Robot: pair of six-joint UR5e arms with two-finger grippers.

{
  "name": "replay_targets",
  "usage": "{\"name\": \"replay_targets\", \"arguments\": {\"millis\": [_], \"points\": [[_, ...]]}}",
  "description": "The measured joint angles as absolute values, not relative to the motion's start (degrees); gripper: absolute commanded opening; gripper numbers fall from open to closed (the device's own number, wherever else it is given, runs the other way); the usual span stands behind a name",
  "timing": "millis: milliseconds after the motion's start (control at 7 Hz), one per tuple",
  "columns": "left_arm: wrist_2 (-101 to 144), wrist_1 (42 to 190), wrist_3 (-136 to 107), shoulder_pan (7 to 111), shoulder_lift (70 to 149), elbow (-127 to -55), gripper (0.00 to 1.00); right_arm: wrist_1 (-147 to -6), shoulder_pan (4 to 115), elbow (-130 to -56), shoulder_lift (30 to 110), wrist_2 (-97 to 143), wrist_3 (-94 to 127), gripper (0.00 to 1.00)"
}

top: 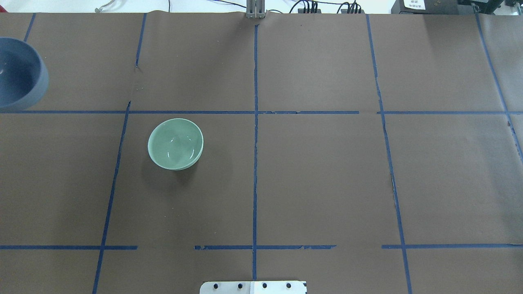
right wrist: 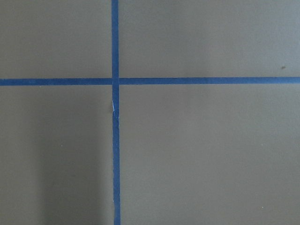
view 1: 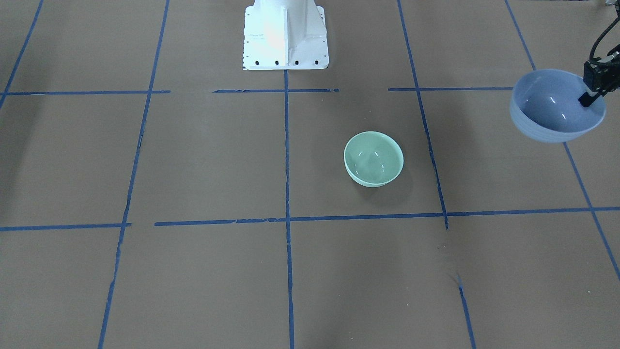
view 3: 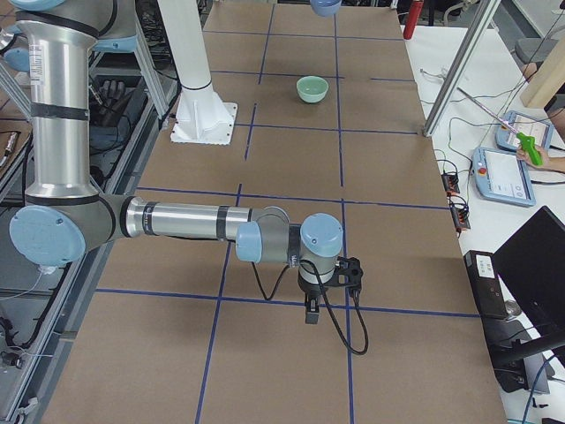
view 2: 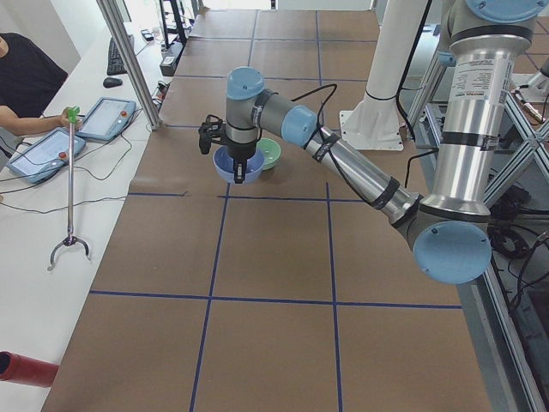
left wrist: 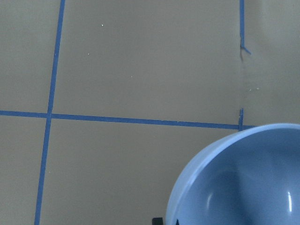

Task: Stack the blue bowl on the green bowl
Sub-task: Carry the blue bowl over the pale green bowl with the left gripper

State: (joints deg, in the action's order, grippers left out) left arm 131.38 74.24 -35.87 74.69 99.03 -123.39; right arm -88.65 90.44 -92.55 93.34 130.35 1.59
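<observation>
The blue bowl (view 1: 552, 106) hangs in the air at the table's left end, held by its rim in my left gripper (view 1: 592, 98), which is shut on it with one finger inside the bowl. It also shows at the left edge of the overhead view (top: 18, 75), in the left side view (view 2: 237, 166) and in the left wrist view (left wrist: 243, 180). The green bowl (view 1: 373, 158) stands upright and empty on the table, apart from the blue bowl, left of the centre line (top: 175, 143). My right gripper (view 3: 312, 311) hovers over the table's right end; I cannot tell whether it is open.
The white robot base (view 1: 286, 36) stands at the table's robot-side edge. Blue tape lines grid the brown table (top: 327, 171). A metal post (view 2: 129, 60) and an operator's tablets (view 2: 43, 153) lie past the far edge.
</observation>
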Motion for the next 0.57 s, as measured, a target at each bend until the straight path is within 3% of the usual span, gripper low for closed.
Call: {"name": "replay_targets", "arguments": {"millis": [286,571], "points": [[131.4,75.8,-49.5,65.7,103.6,-124.0,0.0,-88.6,90.4,-92.5,93.3,130.4,1.6,1.0],[131.0,87.1,-62.7,57.4,105.0,-120.1,0.0,-88.6,90.4,-92.5,93.3,130.4,1.6,1.0]]}}
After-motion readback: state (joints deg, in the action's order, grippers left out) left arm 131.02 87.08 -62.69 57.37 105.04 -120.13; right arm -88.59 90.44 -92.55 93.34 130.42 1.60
